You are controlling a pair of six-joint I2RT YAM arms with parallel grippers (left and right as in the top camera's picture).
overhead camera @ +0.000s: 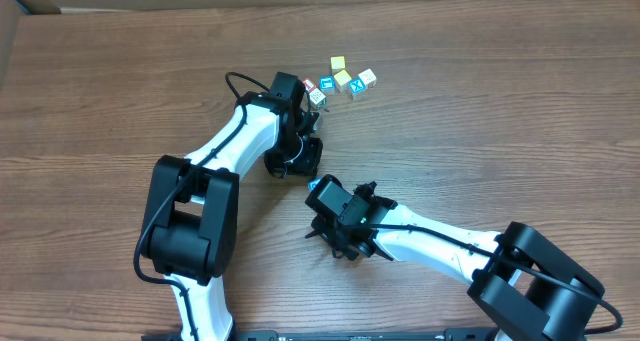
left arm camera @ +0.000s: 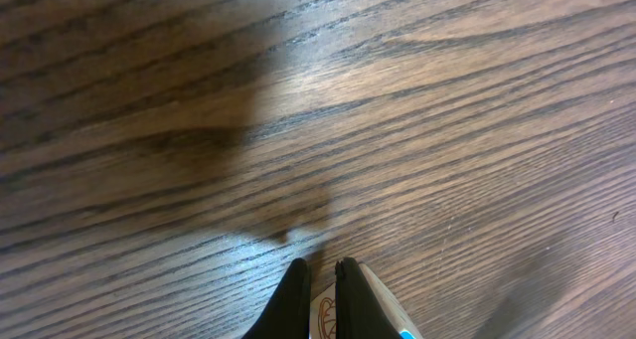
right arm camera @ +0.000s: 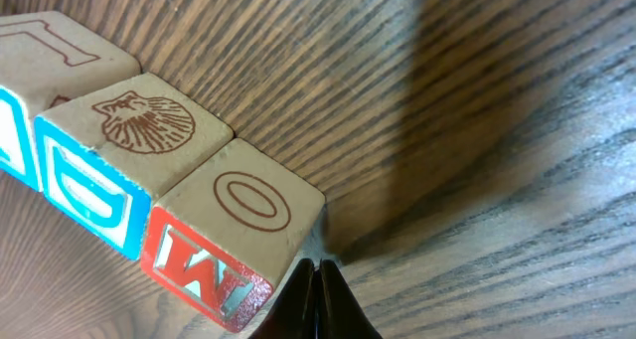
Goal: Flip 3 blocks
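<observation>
- Nearest, in the right wrist view, we saw the right gripper (right arm camera: 317, 271) with its two fingers pressed together into one dark point, holding nothing.
- That point sat at the lower corner of the O block (right arm camera: 248, 205), touching it or just beside it; we could not tell which. The block showed a red O on top, and a red side with a pale letter faced the camera.
- Touching the O block's far-left side was the shell block (right arm camera: 139, 120), which had a blue-letter side. Touching that in turn was a third block (right arm camera: 50, 46), so the three formed a row on the wooden table (right arm camera: 477, 130).
- We judged the step in hand to be pushing the row together from its ends, using both closed grippers.
- A push on the corner would likely spin the block. We would move to the middle of a free face, high up, and push slowly into the row, not across it.
- Contact low on the block would probably only slide the light block along the wood.
- In the left wrist view, the left gripper (left arm camera: 320, 271) was also closed, with nothing between its tips and bare table ahead.
- Farthest, overhead, a blue X block (overhead camera: 357, 89) and a yellow block (overhead camera: 338, 63) lay well away from the row, best left undisturbed.
</observation>
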